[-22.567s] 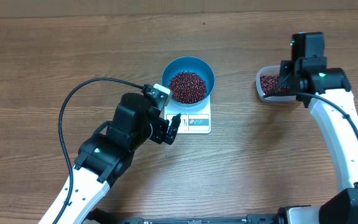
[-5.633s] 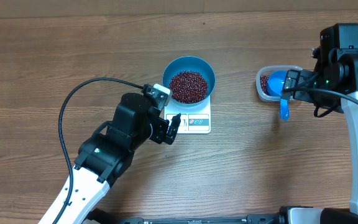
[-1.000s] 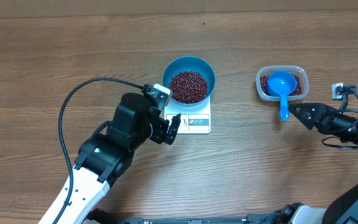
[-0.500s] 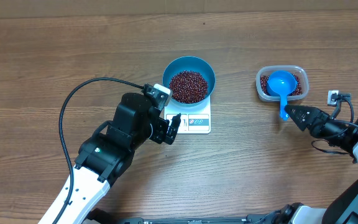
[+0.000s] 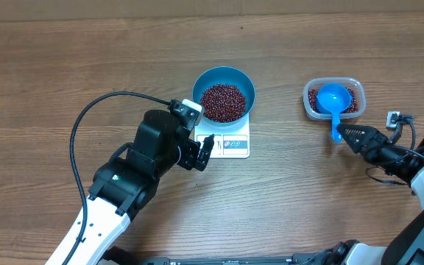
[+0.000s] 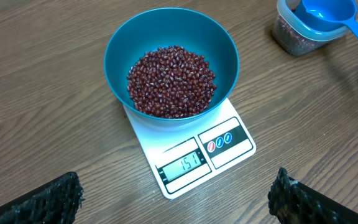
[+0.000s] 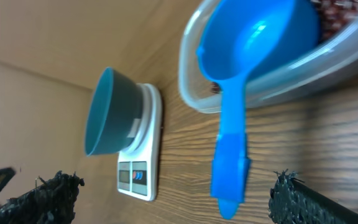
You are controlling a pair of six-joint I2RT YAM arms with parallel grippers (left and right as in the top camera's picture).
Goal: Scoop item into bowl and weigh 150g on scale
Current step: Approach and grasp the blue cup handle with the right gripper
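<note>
Across the wooden tabletop (image 5: 65,66) I have both arms raised. Left gripper (image 5: 197,154): jaws wide apart, holding nothing, parked well above the display edge of the scale (image 6: 229,140). Right gripper (image 5: 353,137): jaws also spread wide and empty, its tips just beside the handle end of the scoop (image 5: 333,98); I cannot tell whether they touch. Scale sits mid-table, display lit, reading what looks like 151. Blue bowl (image 6: 123,43) stands on the scale platform, upright. Clear tub (image 5: 359,82) sits well apart, to the right. Scoop rests in the tub, its handle over the near rim. Beans (image 6: 171,81) are heaped in the bowl; many remain in the tub.
</note>
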